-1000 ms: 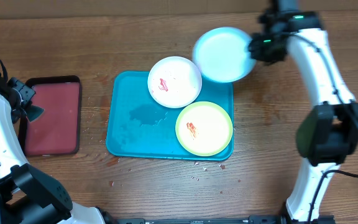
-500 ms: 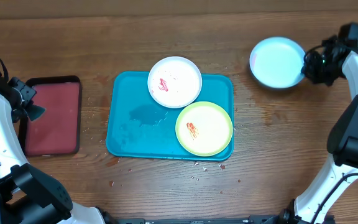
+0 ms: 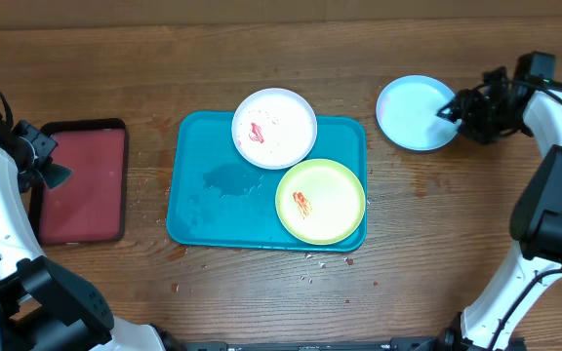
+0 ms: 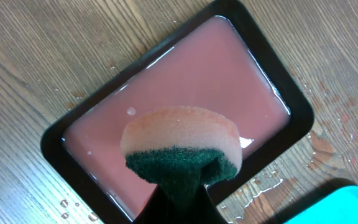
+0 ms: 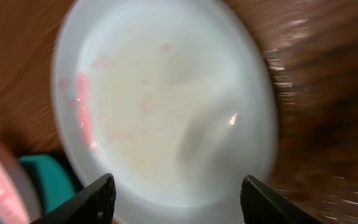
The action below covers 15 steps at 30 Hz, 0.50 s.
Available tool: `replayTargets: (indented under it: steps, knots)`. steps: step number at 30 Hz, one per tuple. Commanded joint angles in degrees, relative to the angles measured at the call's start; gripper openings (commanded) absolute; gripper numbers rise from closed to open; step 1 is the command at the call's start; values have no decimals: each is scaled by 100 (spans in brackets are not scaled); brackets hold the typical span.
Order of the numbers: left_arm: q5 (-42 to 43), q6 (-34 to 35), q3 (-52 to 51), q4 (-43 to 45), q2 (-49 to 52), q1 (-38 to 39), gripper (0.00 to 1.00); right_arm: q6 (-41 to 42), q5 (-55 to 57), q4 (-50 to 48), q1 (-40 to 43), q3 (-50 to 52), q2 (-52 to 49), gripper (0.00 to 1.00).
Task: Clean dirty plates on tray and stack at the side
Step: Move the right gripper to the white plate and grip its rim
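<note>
Overhead, the brown wooden table (image 3: 437, 244) carries a large turquoise-blue rectangular plastic tray (image 3: 213, 210) near its middle, with wet patches on its left half. Well to the left lies a smaller black-rimmed rectangular tray (image 3: 86, 123) filled with pinkish-red liquid. Two small round plates rest on the turquoise tray. The white-rimmed plate (image 3: 274, 128) overlaps the far edge and is smeared red. The yellow-green-rimmed plate (image 3: 321, 201) sits at the near right corner and bears an orange-red mark. The pale-blue-rimmed plate (image 3: 416, 113) lies on bare table to the right of the tray, apart from it, and the right wrist view shows faint pink streaks on it. The right gripper (image 3: 455, 109) sits at that plate's right edge, its fingers spread wide. The left gripper (image 4: 179, 190) hangs above the black-rimmed tray, clamped on a peach sponge with a dark green scouring face (image 4: 179, 140).
</note>
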<state>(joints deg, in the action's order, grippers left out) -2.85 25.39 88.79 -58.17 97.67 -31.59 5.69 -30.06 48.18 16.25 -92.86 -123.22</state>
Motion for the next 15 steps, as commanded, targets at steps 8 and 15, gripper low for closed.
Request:
replayTargets:
  steps: [8, 15]
  knots:
    - [186, 35, -20, 37, 59, 15, 4, 162, 1117, -46, -1794, -1088, 197, 72]
    - [258, 37, -20, 44, 59, 17, 4, -319, 1128, -654, -2741, -1016, 87, 72]
